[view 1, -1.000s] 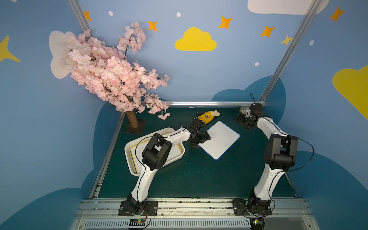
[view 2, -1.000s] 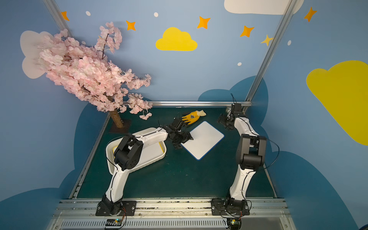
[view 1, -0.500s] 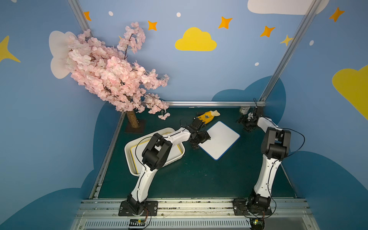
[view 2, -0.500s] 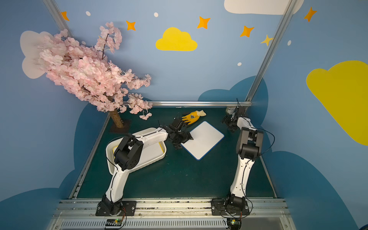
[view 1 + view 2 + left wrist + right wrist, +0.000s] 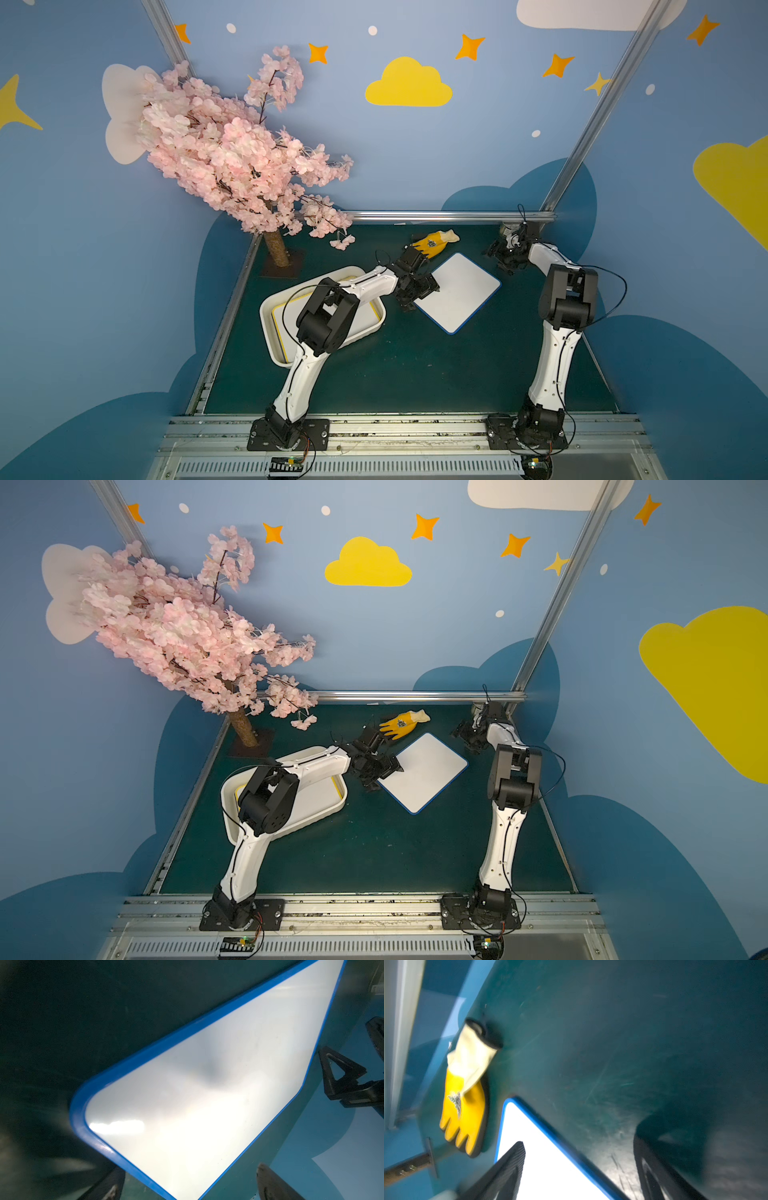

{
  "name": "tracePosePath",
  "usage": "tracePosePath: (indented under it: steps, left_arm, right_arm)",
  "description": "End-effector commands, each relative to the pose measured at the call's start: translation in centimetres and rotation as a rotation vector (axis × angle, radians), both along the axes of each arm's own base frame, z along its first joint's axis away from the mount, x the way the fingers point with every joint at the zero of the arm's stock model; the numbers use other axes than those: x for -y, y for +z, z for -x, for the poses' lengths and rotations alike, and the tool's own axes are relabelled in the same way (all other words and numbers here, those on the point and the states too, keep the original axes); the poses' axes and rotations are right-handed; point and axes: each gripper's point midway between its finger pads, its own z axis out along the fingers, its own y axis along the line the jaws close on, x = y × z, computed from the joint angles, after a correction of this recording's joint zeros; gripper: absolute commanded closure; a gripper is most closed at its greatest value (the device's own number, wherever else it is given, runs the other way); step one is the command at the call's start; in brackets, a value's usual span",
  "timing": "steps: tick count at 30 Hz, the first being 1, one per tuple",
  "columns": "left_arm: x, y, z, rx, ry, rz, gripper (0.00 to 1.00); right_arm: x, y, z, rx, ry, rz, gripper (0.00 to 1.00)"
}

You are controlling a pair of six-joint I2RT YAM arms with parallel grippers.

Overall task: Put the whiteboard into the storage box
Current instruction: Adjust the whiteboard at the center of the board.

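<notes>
Both top views: the whiteboard (image 5: 461,291) lay flat on the bench (image 5: 415,365), not yet in the storage box (image 5: 266,328), which sat near its 9 o'clock with a yellow-edged board (image 5: 277,328) already inside. The left tool (image 5: 417,286) was at the board's 9 o'clock corner, jaws spread wide and empty. The right tool (image 5: 467,735) hung just off the board at 2 o'clock, also open and holding nothing. A glove (image 5: 432,243) lay at 11 o'clock.

Left wrist: the board's blue-rimmed corner (image 5: 83,1118) sat between the spread fingers (image 5: 270,1184). We couldn't confirm contact.

Right wrist: blurred, with the board edge (image 5: 571,1153) ahead of open fingers (image 5: 508,1167).

We judged this to be pre-grasp. Next, the left tool needs to close on the thin rim and lift it clear, then carry it toward 9 o'clock.
</notes>
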Motion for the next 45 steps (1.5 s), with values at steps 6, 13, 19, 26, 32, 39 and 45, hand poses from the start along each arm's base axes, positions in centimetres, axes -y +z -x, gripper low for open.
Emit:
tracePosePath:
  steps: [6,13,19,26,32,39,45]
  left_arm:
    - [-4.9,-8.1,1.0,-0.116,0.046,-0.196,0.01]
    - [-5.5,-8.2,0.6,-0.111,0.054,-0.192,0.01]
    - [-5.9,-8.4,0.5,-0.109,0.042,-0.208,0.01]
    - [-6.1,-8.8,0.2,-0.113,0.011,-0.244,0.01]
    - [-6.4,-8.9,0.1,-0.107,-0.019,-0.276,0.01]
    - [-7.2,-9.2,0.4,-0.099,-0.093,-0.337,0.01]
    - [-8.9,-9.8,1.4,-0.108,-0.185,-0.429,0.01]
  right_arm:
    - [-3.2,-2.2,7.4,-0.199,0.062,-0.035,0.18]
    - [-3.7,-2.2,11.6,-0.249,0.08,-0.025,0.19]
    - [-4.2,-2.4,16.0,-0.279,0.063,-0.006,0.2]
    - [-6.3,-3.8,22.0,-0.342,0.05,0.044,0.2]
    - [-8.3,-3.8,25.7,-0.344,0.053,0.105,0.2]
    - [-8.8,-4.0,27.7,-0.327,0.083,0.153,0.21]
    - [-8.2,-3.4,27.5,-0.279,0.049,0.193,0.2]
